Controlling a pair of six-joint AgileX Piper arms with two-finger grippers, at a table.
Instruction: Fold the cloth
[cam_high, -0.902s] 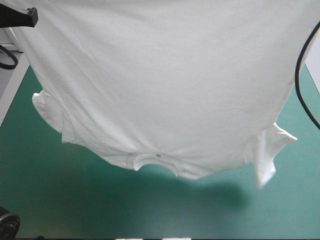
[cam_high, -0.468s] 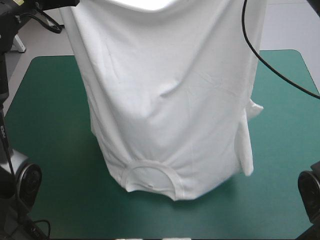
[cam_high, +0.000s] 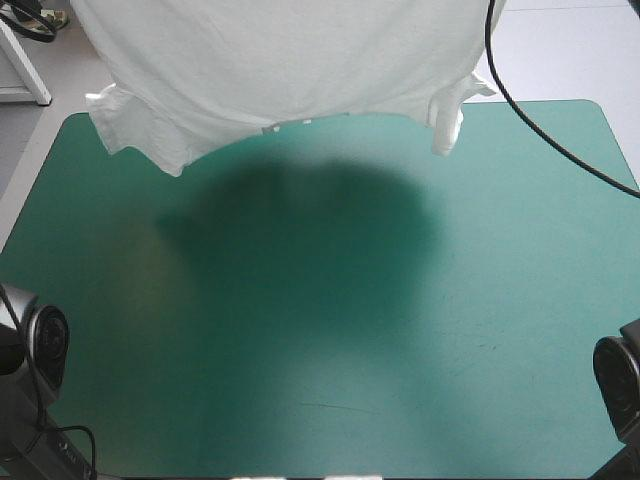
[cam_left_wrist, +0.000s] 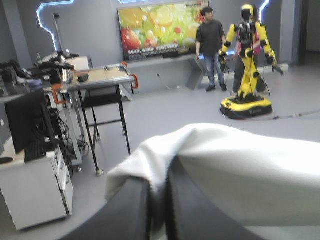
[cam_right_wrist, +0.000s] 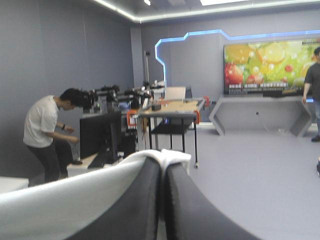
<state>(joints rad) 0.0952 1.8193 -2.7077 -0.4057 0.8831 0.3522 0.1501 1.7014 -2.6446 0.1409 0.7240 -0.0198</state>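
"T-shirt (cam_high: 280, 60) first. Where is it?"

"Lifted and spread wide, at 12 o'clock over the table (cam_high: 520, 300). It spans from about 10 to 1 o'clock, and its upper part runs out of the high view."

"Which way does it point?"

"Neck end down. The curved neck edge with its small label is the lowest middle part and faces 6 o'clock. The long axis runs up and down, from the neck up toward the held end. The width lies across, 9 to 3."

"Sleeves?"

"One (cam_high: 125, 125) hangs at 10 o'clock and the other (cam_high: 450, 115) at 1 o'clock, both drooping below the body's edge."

"Does it touch the cover?"

"It looks clear of it. A broad shadow (cam_high: 310, 230) lies on the teal-green cover toward the middle, apart from the cloth."

"Left gripper (cam_left_wrist: 160, 185)?"

"All but closed, with its black fingers (cam_left_wrist: 130, 210) pressed together on a fold of white cloth — the cloth bunches over the tips and runs off in a wide sheet to one side."

"Right gripper (cam_right_wrist: 163, 172)?"

"The same — its fingers (cam_right_wrist: 195, 210) meet with only a thin seam between them. A small tuft of cloth is pinched at the tips, and the sheet stretches away beside one finger. Both wrist views look level into the room."
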